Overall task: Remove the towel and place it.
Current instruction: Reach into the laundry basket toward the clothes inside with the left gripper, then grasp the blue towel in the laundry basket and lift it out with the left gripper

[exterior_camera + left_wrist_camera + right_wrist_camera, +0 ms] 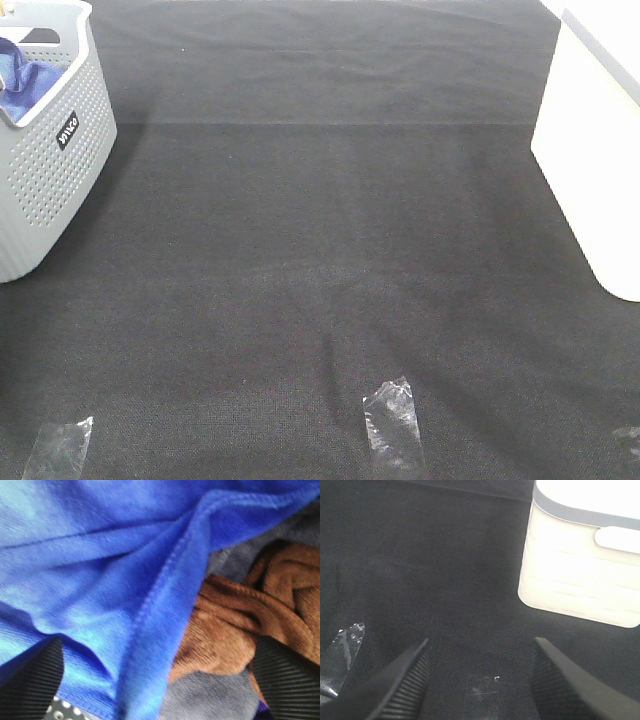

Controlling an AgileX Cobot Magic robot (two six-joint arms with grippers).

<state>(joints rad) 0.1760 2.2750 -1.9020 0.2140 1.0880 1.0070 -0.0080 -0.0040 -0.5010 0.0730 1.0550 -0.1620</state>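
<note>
In the exterior high view the towel (25, 85) lies bunched in the basket (50, 180) at the upper left of the frame, a blue fold showing inside the rim; a white bin (590, 170) stands at the right edge, well apart from it across the black mat (320, 250); tape scraps (392, 425) lie along the bottom edge. The left wrist view is mostly filled by the towel's blue pile and stitched hem, which lie over a brown cloth (225, 625) and a grey cloth (210, 700); the left gripper (160, 650) has its jaws spread wide, the hem running between the ribbed pads (30, 680). The right gripper (481, 645) hangs over the mat near the bin, jaws spread, only mat between them.
</note>
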